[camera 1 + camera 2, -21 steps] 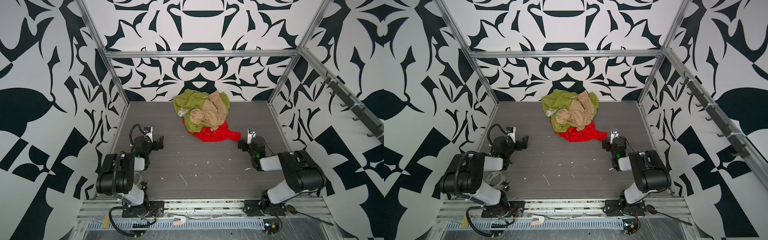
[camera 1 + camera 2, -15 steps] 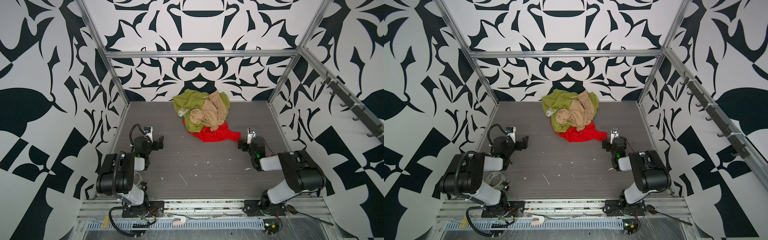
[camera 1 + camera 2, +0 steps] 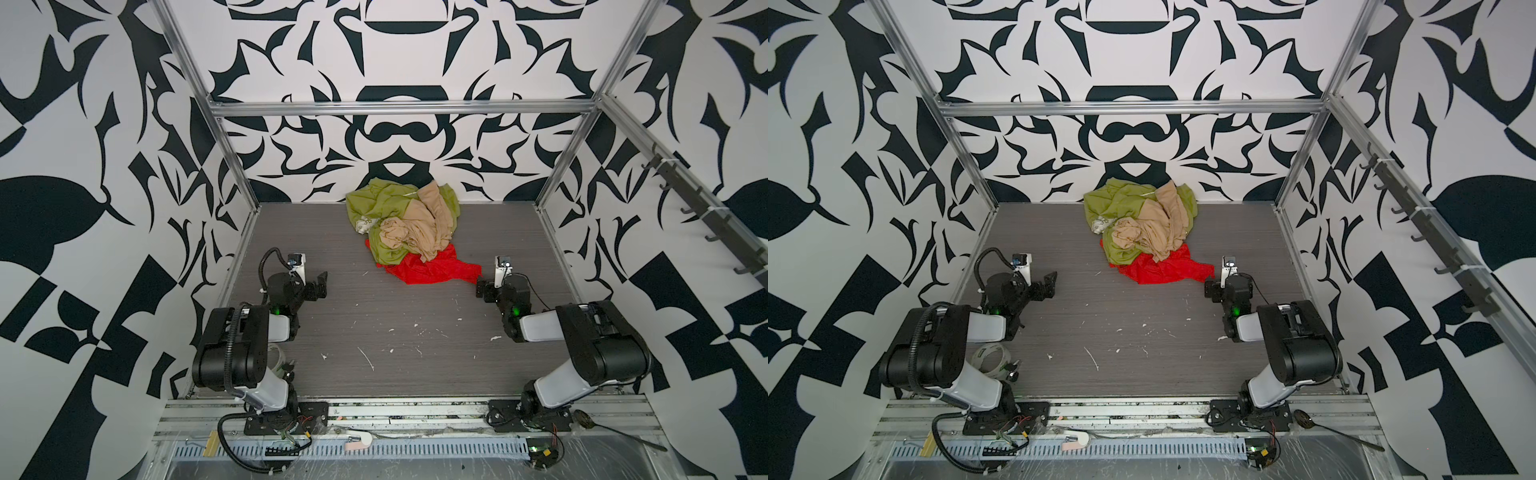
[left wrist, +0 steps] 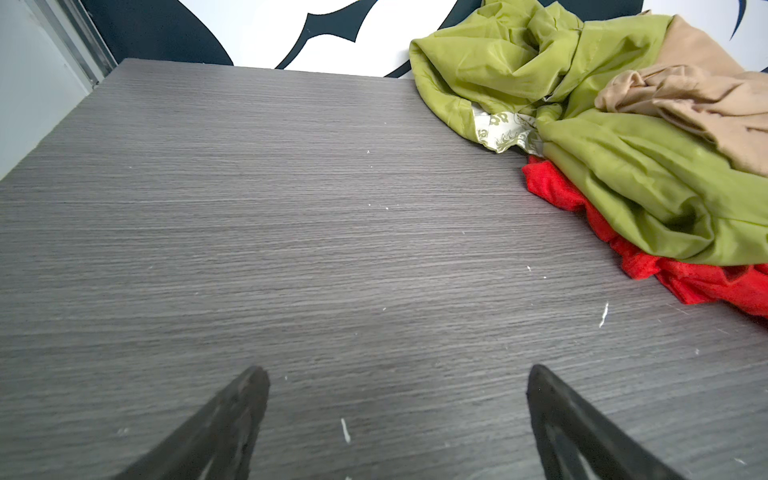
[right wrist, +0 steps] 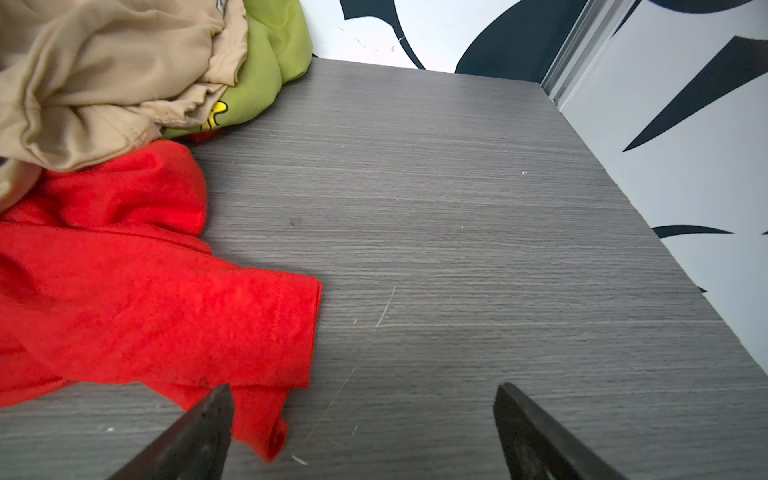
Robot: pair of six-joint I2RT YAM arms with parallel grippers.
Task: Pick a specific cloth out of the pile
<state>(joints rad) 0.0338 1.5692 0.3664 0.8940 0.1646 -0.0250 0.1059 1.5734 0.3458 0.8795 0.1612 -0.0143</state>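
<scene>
The task is judged to be at its opening step: nothing has been gripped, and the approach to the pile has not begun.

Left to right, the scene is laid out as follows. The left gripper is held low over the bare grey table, well apart from the pile. Its jaws are spread fully and nothing is held between them, as is confirmed in the left wrist view, where only table surface is seen between the fingertips.

The pile is set at the middle of the far edge, against the back wall. The olive-green cloth and the tan-beige cloth lie uppermost, with a small white patterned patch at the left flank. The red cloth is pinned beneath both, and its free portion is spread toward the near right side of the heap.

The right gripper is positioned just beside the corner of that free portion. Its jaws are likewise fully apart and empty; in the right wrist view a red corner is seen beside one fingertip.

The next move is judged to call for the right jaws to be shifted over the red corner, lowered and closed on it alone. Because the red cloth is weighted by the overlying cloths, these may be dragged along; restraint of the heap by the left gripper may be required.
</scene>
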